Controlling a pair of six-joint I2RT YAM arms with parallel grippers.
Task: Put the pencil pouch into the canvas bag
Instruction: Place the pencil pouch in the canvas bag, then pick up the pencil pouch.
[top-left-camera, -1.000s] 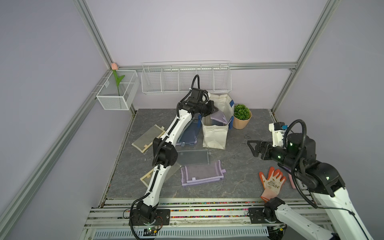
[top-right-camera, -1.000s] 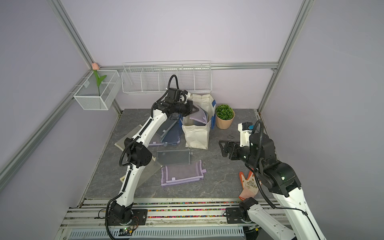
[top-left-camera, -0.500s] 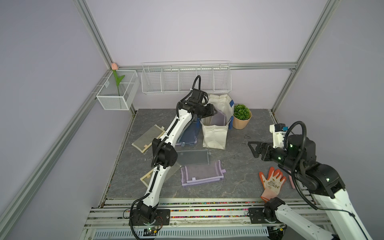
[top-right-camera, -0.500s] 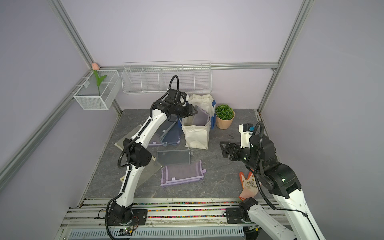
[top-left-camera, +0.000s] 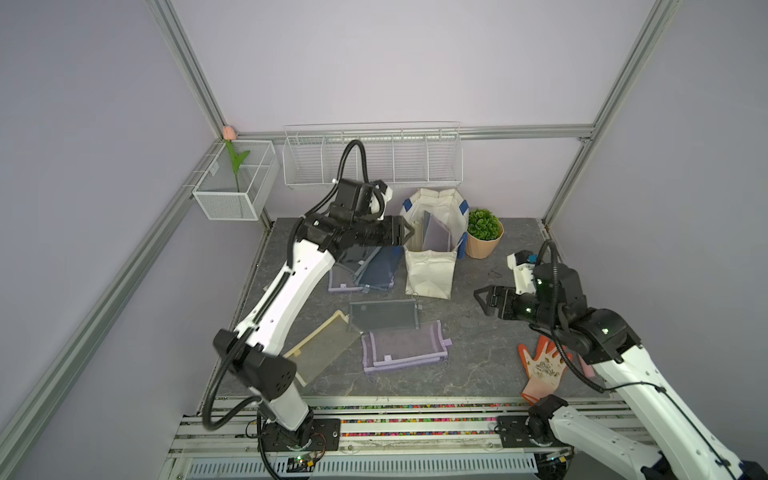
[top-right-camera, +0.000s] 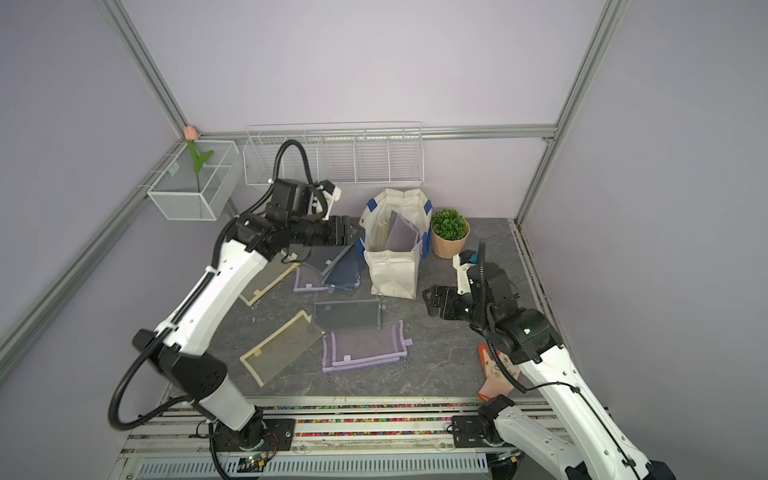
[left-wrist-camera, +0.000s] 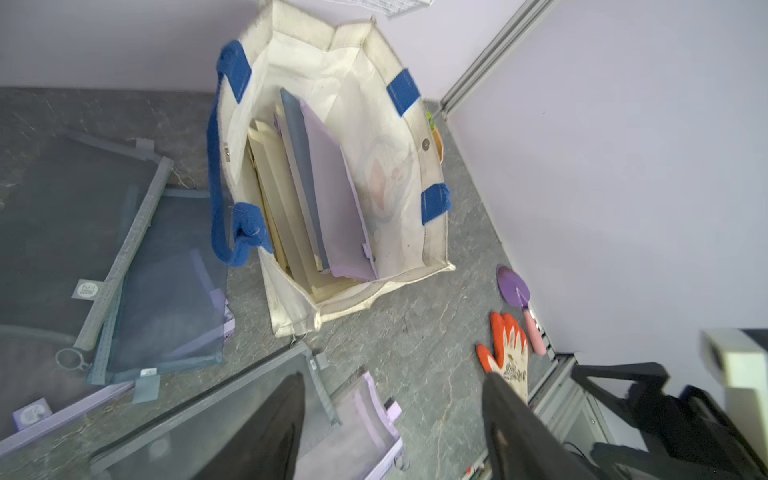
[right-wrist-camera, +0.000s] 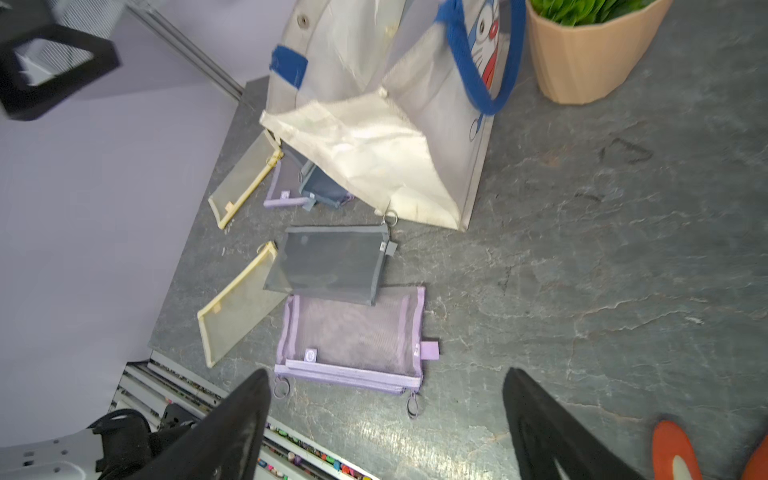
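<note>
Overhead, left pincer (top-left-camera: 410, 235) released and empty just beside the rim of the canvas bag (top-left-camera: 430, 272), lilac pencil pouch (left-wrist-camera: 336, 208) leaning inside among other pouches (left-wrist-camera: 286, 195), right pincer (top-left-camera: 482, 301) spread wide above bare desk (top-left-camera: 478, 357), clear of the bag

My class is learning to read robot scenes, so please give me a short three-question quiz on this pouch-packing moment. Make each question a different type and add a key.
1. True or false: the left gripper is gripping a pouch.
2. The pouches inside the canvas bag: A stand on edge; B lie flat in a stack; C hang over the rim.
3. What colour is the pouch lying partly over the purple pouch on the table?
Key: 1 false, its jaws are open and empty beside the bag. 2 A. 3 grey: the grey pouch.
</note>
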